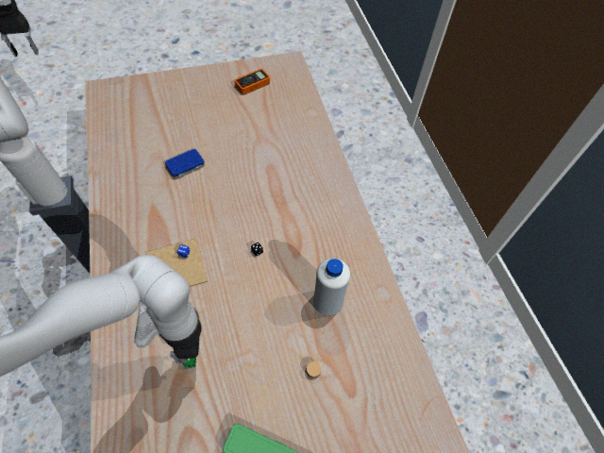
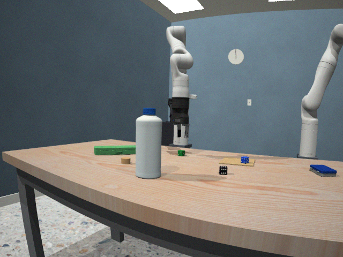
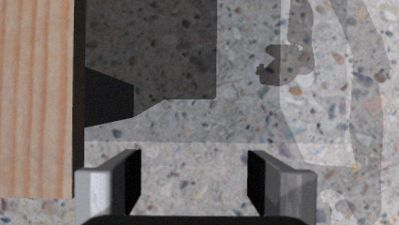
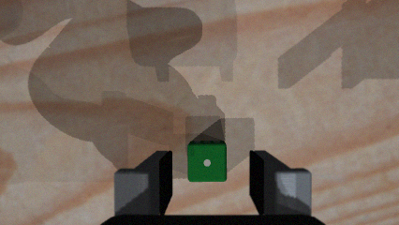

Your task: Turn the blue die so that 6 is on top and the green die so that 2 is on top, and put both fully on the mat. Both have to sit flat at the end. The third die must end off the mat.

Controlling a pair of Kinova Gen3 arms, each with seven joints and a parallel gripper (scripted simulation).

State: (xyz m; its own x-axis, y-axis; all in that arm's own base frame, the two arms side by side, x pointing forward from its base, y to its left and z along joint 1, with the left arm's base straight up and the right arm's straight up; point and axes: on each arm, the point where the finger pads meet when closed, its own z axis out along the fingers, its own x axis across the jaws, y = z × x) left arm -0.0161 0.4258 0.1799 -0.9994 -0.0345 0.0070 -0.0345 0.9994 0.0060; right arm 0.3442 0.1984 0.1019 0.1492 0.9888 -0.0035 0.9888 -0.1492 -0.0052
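The green die (image 1: 189, 361) (image 2: 181, 152) (image 4: 207, 162) lies on the wooden table off the mat, with one pip facing up. My right gripper (image 2: 183, 135) (image 4: 211, 172) points down above it, open; the die shows between its fingers in the right wrist view, untouched. The blue die (image 1: 183, 251) (image 2: 244, 159) sits on the tan mat (image 1: 194, 274) (image 2: 228, 161); its top seems to show two rows of pips, likely 6. The black die (image 1: 257, 249) (image 2: 223, 169) lies off the mat. My left gripper (image 1: 22, 50) (image 3: 194, 172) is open and empty over the floor beyond the table edge.
A white bottle (image 1: 330, 290) (image 2: 148, 149) stands beyond the black die. A small wooden disc (image 1: 312, 370) (image 2: 125, 160) and a green case (image 1: 258, 441) (image 2: 114, 150) lie on the right arm's side. A blue box (image 1: 184, 162) (image 2: 322, 169) and an orange multimeter (image 1: 252, 81) lie farther off.
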